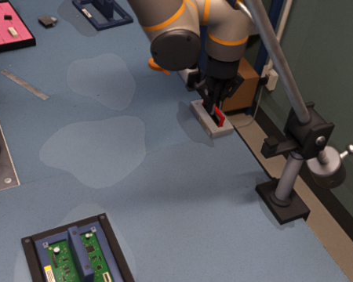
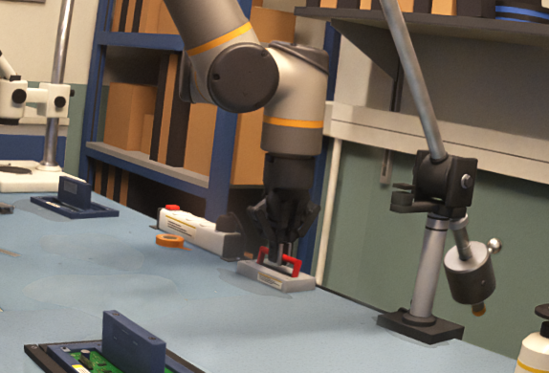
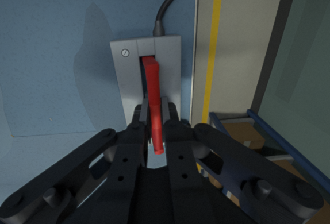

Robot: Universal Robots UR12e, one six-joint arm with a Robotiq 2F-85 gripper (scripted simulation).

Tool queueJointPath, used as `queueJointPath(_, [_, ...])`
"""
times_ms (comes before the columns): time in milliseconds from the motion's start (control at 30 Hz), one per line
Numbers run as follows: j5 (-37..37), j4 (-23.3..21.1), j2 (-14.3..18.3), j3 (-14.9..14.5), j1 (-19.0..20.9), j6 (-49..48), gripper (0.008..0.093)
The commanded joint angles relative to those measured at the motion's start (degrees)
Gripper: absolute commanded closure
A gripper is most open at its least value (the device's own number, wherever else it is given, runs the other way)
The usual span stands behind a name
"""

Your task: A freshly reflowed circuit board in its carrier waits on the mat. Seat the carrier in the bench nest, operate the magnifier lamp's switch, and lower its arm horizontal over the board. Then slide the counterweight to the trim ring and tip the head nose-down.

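The red switch handle (image 3: 153, 92) stands in the slot of the grey switch box (image 1: 211, 118) at the mat's back edge, and I hold that handle in my closed gripper (image 3: 154, 112). The blue carrier with the green circuit board (image 1: 72, 254) sits in the black bench nest at the front of the mat. The magnifier lamp's post (image 1: 288, 182) stands to the right, its silver arm (image 2: 406, 67) raised steeply. The grey counterweight (image 2: 468, 272) hangs on the rod below the pivot block (image 1: 308, 131).
A blue empty fixture (image 1: 102, 13) lies at the far edge, with a pink tray (image 1: 8, 27) and a steel ruler (image 1: 24, 84) to the left. An orange tape roll (image 2: 170, 240) and a white power strip (image 2: 198, 231) lie behind the switch box.
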Motion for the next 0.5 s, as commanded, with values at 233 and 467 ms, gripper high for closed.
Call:
queueJointPath(233, [0.5, -1.7, -0.2, 0.8, -0.3, -0.3, 0.0934])
queueJointPath(467, [1.0, -3.2, -0.4, 1.4, -0.5, -0.5, 0.0934])
